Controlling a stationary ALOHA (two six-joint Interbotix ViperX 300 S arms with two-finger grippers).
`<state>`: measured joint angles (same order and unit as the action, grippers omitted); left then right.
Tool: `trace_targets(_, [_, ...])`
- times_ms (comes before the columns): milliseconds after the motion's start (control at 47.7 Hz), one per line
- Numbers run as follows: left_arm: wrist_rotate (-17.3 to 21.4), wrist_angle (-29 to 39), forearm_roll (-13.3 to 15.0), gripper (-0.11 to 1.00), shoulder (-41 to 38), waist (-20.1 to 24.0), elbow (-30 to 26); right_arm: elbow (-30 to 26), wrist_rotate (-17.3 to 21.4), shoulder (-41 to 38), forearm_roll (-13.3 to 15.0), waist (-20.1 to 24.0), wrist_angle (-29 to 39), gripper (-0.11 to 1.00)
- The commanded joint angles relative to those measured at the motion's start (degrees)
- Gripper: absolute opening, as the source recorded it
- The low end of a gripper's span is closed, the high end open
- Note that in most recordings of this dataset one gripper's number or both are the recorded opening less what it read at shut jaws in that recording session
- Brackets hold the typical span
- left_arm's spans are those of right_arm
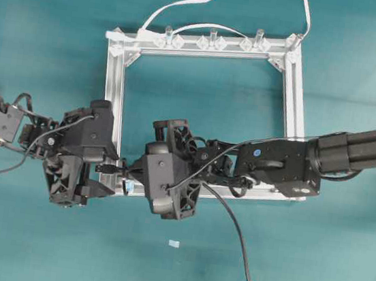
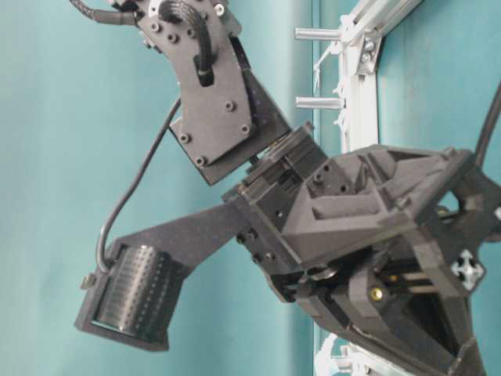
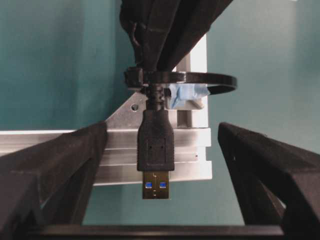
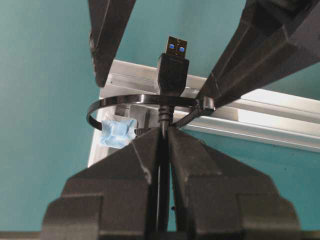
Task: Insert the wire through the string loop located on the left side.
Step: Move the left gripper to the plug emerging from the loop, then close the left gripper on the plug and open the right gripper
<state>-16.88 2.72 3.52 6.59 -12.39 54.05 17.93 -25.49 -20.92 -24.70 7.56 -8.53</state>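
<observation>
On the teal table (image 1: 49, 41), one wire (image 3: 156, 145) pokes leftward through one string loop (image 4: 145, 102). Right gripper (image 4: 164, 137) clenches its cable; left gripper (image 3: 160, 150) gapes wide.

No readable text, labels, brands or numbers on any surface — no signs either

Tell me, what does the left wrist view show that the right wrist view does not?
Both wrist views show the left gripper, its fingers wide apart beside the plug.

Both wrist views show the right gripper shut on the wire.

Both show the plug passed through the string loop, the blue tape tab and the aluminium frame.
</observation>
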Motion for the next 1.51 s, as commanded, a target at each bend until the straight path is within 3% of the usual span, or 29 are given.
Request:
trace_targets(0, [0.09,0.0,-0.18,0.86,0.26,-0.26,-0.79,-1.67,-0.09,1.23,0.18,-0.09,-0.44,0.07])
trace_targets(105, [0.09,1.05,-0.18,0.65,0.44,-0.26,-0.35,-1.67,-0.09,1.23,0.26,-0.09,-0.44,0.07])
trace_targets(273, [0.0,1.05,-0.18,0.17,1.85,-0.26,-0.44,-1.67,-0.09,1.23,0.35,-0.09,-0.44,0.07])
trace_targets(755, [0.0,1.14,-0.18,0.17,3.16,-0.26,-0.35,-1.58,-0.09,1.23,5.54,-0.09,-0.18,0.07])
trace_targets(1132, [0.0,2.64,-0.18,0.17,4.13,-0.26,0.0,-1.76,0.88,1.23,5.8,-0.09,1.67,0.08])
trace_targets(1216, [0.0,3.43,-0.18,0.17,4.57,-0.26,0.18,-1.76,0.88,1.23,5.8,-0.09,1.58,0.25])
trace_targets(1405, [-0.26,5.27,-0.18,0.17,6.42,-0.35,1.41,-1.41,0.88,1.23,5.8,-0.09,1.41,0.8])
trace_targets(1489, [-0.35,6.15,-0.18,0.17,7.91,-0.44,2.11,-1.32,0.79,1.23,5.8,-0.09,1.41,0.93])
